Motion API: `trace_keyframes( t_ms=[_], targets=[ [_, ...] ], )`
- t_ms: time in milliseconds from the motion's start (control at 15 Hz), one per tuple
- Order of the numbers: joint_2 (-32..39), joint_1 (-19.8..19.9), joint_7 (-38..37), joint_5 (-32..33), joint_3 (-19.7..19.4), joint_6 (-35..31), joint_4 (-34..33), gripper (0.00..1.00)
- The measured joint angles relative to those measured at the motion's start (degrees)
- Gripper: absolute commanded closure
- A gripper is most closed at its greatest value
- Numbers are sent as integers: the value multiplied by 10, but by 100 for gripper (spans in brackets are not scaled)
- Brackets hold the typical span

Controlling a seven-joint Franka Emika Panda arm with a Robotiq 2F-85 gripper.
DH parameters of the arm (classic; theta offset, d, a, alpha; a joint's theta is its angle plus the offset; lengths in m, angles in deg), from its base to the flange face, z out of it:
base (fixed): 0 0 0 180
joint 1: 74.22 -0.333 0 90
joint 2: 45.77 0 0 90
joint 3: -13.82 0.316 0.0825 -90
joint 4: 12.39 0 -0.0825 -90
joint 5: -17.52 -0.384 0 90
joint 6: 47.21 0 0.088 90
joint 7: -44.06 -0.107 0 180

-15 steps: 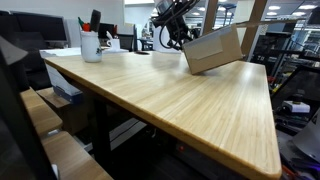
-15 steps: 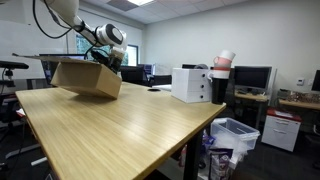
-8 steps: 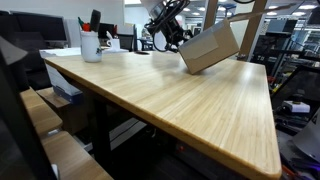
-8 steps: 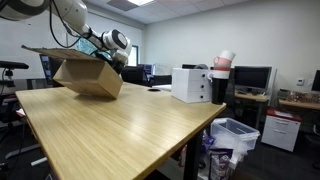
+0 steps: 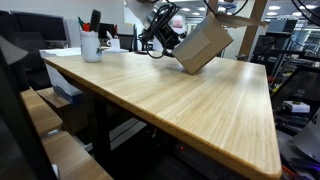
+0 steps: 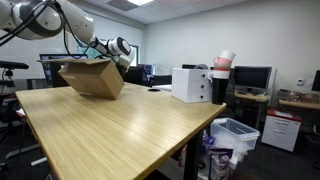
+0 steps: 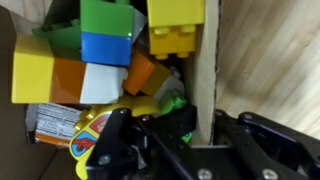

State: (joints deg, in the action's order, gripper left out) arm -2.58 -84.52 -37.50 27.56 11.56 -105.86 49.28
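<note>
A cardboard box (image 5: 203,46) is held tilted with its lower edge resting on the far end of the wooden table (image 5: 170,95); it also shows in the exterior view from the table's other side (image 6: 93,78). My gripper (image 7: 180,135) is shut on the box's wall (image 7: 204,70), one finger inside and one outside. Inside the box lie coloured blocks: a green one (image 7: 105,17), a blue one (image 7: 105,48), yellow ones (image 7: 176,25) and an orange one (image 7: 148,74), plus other small items. The arm (image 6: 60,20) reaches the box from behind.
A white cup with pens (image 5: 91,44) stands near a far corner of the table. A white box-shaped device (image 6: 191,84) with stacked cups beside it sits at another edge. Monitors, desks, a bin (image 6: 235,135) and chairs surround the table.
The box has tipped further, its open top turning over, and it has shifted slightly across the table end with the gripper still holding its wall.
</note>
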Motion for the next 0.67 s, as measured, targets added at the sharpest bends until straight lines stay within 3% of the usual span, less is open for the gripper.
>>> trace_keyframes(
  t_ms=[333, 667],
  targets=[
    [14, -4, 0, 0, -7, 17, -18, 99],
    [-7, -3, 4, 0, -10, 14, 21, 99]
  ],
)
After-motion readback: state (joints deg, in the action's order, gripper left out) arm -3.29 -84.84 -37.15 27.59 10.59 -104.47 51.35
